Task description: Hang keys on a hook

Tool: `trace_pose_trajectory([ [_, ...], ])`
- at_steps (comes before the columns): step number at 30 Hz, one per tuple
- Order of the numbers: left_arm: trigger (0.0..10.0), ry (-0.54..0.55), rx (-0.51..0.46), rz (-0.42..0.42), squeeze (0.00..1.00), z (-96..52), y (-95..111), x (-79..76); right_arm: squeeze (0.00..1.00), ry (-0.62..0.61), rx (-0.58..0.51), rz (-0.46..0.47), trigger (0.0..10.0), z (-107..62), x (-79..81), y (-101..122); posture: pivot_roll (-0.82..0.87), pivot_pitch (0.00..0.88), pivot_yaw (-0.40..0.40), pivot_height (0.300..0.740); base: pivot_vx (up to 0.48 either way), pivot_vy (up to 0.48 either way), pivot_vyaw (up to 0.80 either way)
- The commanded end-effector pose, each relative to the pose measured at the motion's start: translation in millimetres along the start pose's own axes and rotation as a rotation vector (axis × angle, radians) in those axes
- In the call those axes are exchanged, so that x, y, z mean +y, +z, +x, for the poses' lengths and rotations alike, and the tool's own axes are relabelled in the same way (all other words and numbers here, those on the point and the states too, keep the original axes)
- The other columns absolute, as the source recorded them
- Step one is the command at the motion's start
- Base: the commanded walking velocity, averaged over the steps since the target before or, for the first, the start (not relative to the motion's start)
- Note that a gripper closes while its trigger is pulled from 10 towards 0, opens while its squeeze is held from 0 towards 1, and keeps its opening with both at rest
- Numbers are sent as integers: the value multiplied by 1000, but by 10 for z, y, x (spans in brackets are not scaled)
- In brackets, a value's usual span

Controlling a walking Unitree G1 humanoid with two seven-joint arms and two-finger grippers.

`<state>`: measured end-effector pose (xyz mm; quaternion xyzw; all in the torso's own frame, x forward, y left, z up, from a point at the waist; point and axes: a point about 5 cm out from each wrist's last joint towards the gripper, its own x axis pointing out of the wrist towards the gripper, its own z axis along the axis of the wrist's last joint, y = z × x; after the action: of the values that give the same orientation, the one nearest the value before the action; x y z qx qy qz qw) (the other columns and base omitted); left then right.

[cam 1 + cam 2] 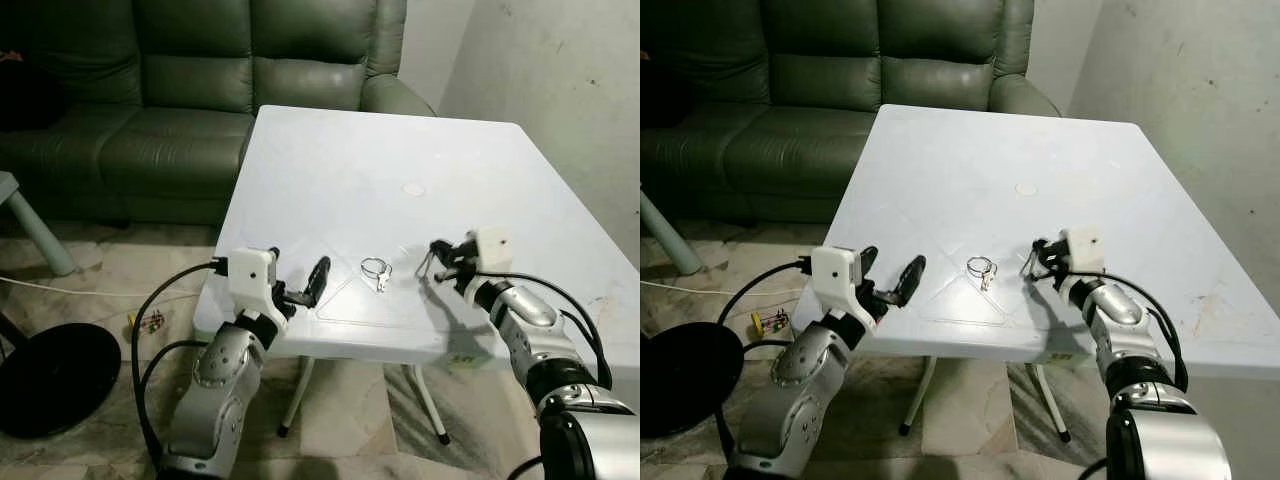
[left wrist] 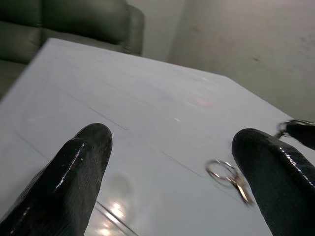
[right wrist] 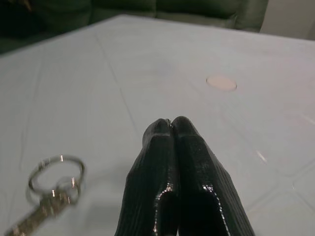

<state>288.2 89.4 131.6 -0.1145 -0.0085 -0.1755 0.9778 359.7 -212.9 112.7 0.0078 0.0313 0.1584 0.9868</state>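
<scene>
Right now your left pincer [image 1: 300,284] is raised above the near edge of the white table [image 1: 400,150], its two black fingers [image 2: 74,172] spread wide and pointing across the tabletop toward the keys [image 1: 376,270]. Your right pincer [image 1: 438,258] is over the near right part of the table, its fingers pressed together tip to tip, as the right wrist view shows, with a thin metal wire hook held between them; the wire appears beside its tips in the head views. The keys lie flat on the table between your two pincers, closer to the right one, touched by neither: a silver ring with a small key trailing from it toward the near edge. In the left wrist view the ring lies just beside the inner face of one finger, on the tabletop ahead of the open gap. Farther up the table you can see a small round pale disc [image 1: 413,189] set in the surface, well apart from the keys. Beyond the far edge stands a dark green sofa [image 1: 200,80], and to your right a grey scuffed wall [image 1: 560,90]. Down on the tiled floor [image 1: 120,270] to your left lies a round black object [image 1: 50,375].
</scene>
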Motion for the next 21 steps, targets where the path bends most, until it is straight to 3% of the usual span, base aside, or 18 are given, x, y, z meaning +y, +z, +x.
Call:
trace_pose_trajectory([
  [1,10000,54,-13,-12,0,80,26,41,0,-40,-89,28,0,56,-19,177,7,10,-79,740,0,0,0],
  [12,10000,205,-120,18,0,454,396,346,0,-157,-330,68,196,125,57,563,-5,0,-71,740,0,0,0],
  [13,10000,210,-145,29,0,512,495,409,0,-179,-363,60,9490,128,99,628,-13,0,-67,740,0,0,0],
  [14,10000,213,-156,34,0,532,530,434,0,-191,-379,57,10000,123,115,654,-17,0,-65,740,0,0,0],
  [21,10000,189,-178,70,0,548,628,546,0,-228,-448,42,10000,47,246,747,-26,0,-57,740,0,0,0],
])
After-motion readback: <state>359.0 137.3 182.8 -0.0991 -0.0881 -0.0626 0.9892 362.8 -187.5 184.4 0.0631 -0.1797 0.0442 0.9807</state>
